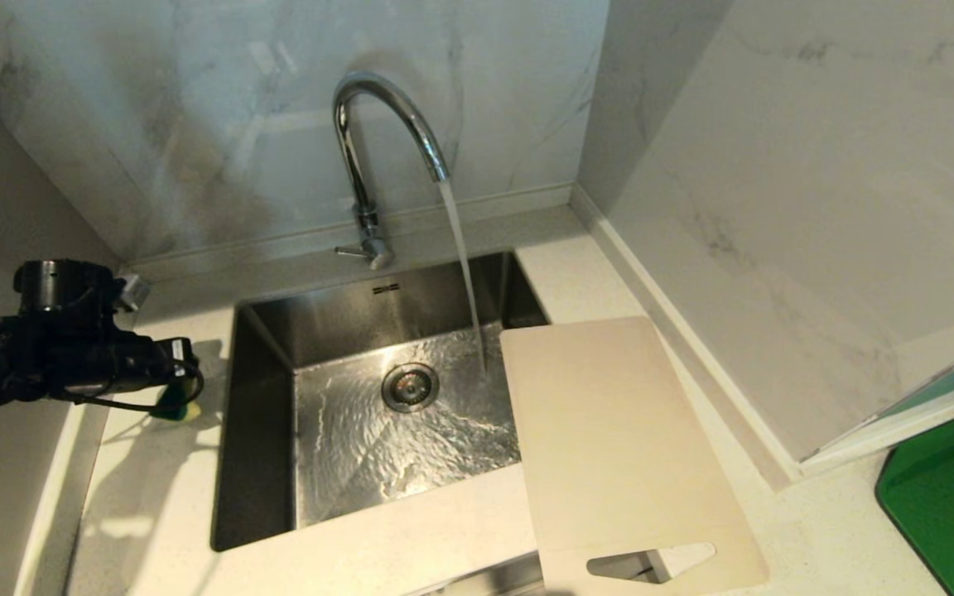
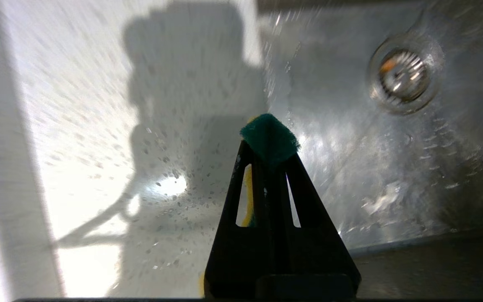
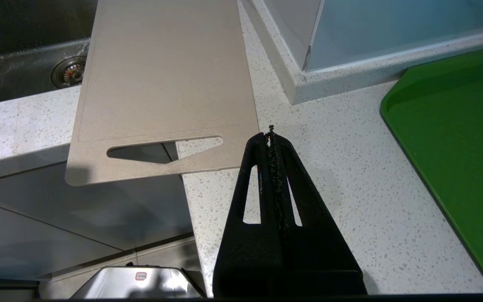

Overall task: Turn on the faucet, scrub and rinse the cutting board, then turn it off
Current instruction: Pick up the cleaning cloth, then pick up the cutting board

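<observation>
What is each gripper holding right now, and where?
Left gripper is shut on the sponge, one green corner poking past the tips. Right gripper is shut, empty.

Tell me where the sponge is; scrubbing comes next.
The sponge is pinched in the left claw, above the counter left of the sink.

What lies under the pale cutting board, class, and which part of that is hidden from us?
The cutting board spans the sink's right edge and the countertop, overhanging its front. Its handle slot shows counter edge and cabinet below. Everything else beneath is covered.
</observation>
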{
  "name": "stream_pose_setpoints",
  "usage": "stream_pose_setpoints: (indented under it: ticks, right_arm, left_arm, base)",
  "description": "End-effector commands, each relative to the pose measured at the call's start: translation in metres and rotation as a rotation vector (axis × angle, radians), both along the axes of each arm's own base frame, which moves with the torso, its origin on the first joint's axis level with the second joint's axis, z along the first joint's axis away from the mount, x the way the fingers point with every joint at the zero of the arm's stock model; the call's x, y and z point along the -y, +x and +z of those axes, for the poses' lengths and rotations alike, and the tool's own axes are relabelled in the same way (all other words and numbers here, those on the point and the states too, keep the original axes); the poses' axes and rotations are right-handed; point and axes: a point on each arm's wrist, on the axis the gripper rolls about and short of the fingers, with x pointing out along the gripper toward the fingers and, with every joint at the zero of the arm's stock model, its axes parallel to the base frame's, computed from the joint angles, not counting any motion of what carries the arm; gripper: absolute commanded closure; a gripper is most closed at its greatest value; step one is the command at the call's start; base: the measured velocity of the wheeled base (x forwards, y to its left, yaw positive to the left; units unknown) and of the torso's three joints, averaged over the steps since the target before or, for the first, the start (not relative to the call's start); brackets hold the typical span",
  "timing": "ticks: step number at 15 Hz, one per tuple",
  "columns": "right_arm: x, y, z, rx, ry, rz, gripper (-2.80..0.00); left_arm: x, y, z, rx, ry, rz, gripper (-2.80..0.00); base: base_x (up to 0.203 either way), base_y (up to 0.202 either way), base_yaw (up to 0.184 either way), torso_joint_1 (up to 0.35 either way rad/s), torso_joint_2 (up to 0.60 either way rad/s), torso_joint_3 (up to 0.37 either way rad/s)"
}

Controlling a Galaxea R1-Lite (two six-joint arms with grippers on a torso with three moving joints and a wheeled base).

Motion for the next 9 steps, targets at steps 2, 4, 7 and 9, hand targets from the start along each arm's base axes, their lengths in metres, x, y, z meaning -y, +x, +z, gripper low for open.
stream_pose_setpoints:
  ticks: [2, 4, 7, 9]
  right_arm:
    - [0.000, 0.000, 0.000, -0.001, 0.000, 0.001, 0.00]
    - [0.000, 0.000, 0.000, -0.001, 0.000, 0.001, 0.00]
    - [0.000, 0.000, 0.000, -0.001, 0.000, 0.001, 0.00]
    - [0.000, 0.000, 0.000, -0.001, 0.000, 0.001, 0.00]
  left_arm:
    - [0.001, -0.034, 0.055, 0.133, 0.013, 0.004, 0.00]
    - [0.001, -0.054, 0.080, 0.194, 0.020, 0.008, 0.00]
    - [0.000, -0.096, 0.120, 0.308, 0.057, 0.012, 0.00]
    - [-0.001, -0.127, 0.146, 0.385, 0.083, 0.022, 0.00]
  base:
    - [0.000, 0.000, 0.000, 0.000, 0.00, 0.000]
    - [0.000, 0.000, 0.000, 0.000, 0.00, 0.000]
    - [0.000, 0.000, 0.000, 0.000, 0.00, 0.000]
    - [0.000, 0.000, 0.000, 0.000, 0.00, 0.000]
